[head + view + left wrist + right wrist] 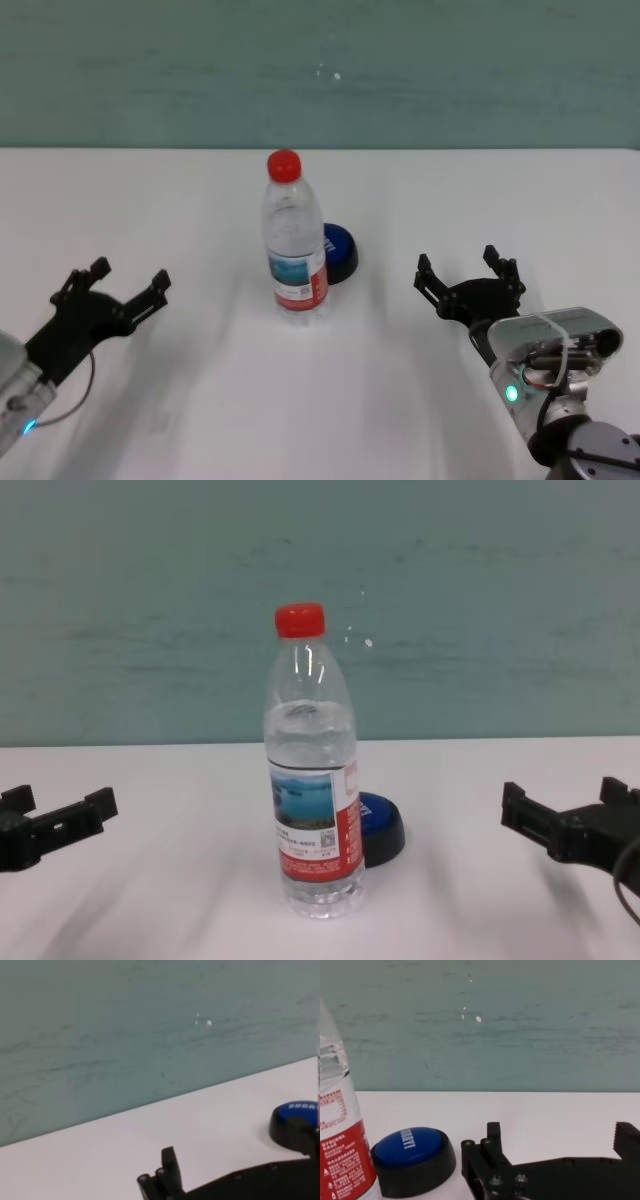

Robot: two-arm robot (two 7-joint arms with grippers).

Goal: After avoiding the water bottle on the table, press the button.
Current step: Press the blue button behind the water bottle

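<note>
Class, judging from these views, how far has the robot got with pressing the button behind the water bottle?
Nothing looks done yet. The water bottle stands upright on the table, partly hiding the button behind it. In hand: nothing; the left gripper and right gripper hover open at either side. Left: steering round the bottle and pressing.

The left gripper [112, 283] hangs low, well left of the bottle [295, 235], its 2 fingers spread apart. The right gripper [468, 273] sits well right of the bottle, fingers likewise spread, both forearms reaching forward.

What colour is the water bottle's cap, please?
Red; the water bottle's cap shows best in the chest view.
</note>
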